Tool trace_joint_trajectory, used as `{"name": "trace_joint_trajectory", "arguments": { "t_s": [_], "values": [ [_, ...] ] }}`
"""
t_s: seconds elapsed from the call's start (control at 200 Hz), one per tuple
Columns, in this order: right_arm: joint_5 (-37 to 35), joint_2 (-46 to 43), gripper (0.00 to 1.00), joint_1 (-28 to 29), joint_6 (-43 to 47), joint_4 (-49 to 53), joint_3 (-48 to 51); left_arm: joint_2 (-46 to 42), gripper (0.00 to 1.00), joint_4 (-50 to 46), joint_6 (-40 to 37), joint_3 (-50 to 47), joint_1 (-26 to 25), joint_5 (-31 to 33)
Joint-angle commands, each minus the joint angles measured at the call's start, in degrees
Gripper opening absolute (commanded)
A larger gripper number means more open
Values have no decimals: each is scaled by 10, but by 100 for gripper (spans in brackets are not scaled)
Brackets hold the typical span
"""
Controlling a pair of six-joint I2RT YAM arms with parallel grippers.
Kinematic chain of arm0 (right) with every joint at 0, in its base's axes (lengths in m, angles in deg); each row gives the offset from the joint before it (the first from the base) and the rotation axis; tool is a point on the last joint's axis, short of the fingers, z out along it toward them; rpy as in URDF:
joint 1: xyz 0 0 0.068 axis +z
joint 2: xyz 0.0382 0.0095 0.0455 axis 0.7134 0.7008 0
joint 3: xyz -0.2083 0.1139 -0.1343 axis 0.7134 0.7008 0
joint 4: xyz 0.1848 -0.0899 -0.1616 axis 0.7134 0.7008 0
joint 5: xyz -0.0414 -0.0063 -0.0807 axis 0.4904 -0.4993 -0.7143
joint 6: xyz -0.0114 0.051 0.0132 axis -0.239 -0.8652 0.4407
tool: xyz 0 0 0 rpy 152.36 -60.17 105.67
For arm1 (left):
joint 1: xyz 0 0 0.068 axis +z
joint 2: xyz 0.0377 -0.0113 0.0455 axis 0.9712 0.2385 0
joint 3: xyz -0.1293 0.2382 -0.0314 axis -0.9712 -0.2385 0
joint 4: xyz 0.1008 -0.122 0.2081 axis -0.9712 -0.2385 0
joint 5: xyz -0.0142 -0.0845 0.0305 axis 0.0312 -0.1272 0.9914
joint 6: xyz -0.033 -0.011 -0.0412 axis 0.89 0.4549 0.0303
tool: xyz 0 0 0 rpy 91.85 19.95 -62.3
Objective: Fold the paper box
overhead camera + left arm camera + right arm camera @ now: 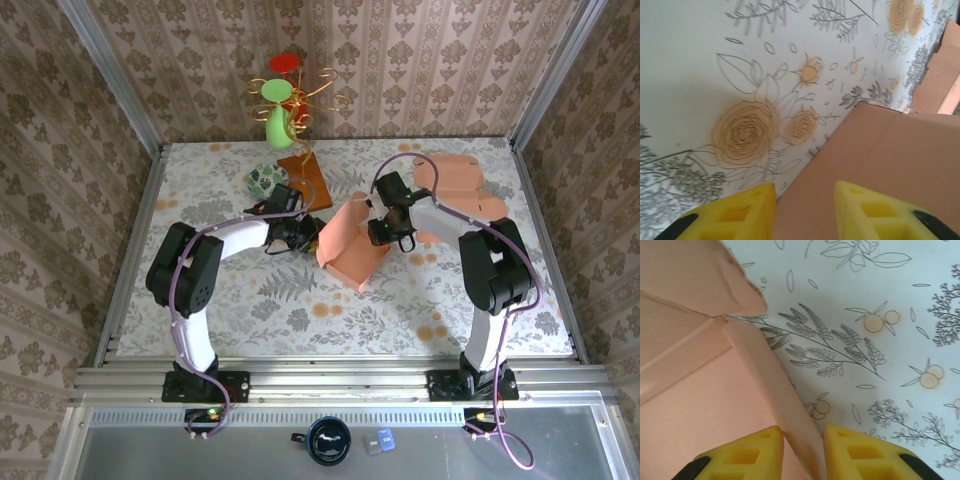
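Wall of the salmon-pink paper box is between the right tool's open fingers. The left tool is set at its edge; its grip cannot be told.

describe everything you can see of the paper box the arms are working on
The paper box is salmon-pink thin card, half folded, with creased panels and one flap raised. It sits near the middle of the floral cloth, between both arms. The left gripper straddles a panel edge with its fingers apart, and the right gripper is closing around a standing side wall.
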Motion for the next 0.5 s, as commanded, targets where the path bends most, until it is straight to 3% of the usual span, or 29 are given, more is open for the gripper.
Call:
{"name": "trace_joint_trajectory", "arguments": {
  "t_s": [0.0, 0.255, 0.495],
  "values": [
    [-61, 3, 26, 13, -32, 21, 0, -17, 38, -30, -25, 10, 13, 5],
    [-152, -23, 22, 30, -158, 47, 19, -43, 41, -81, -62, 27, 27, 31],
    [-155, -42, 25, 54, -330, 104, 26, -72, 43, -151, -122, 51, 37, 65]
  ]
}}
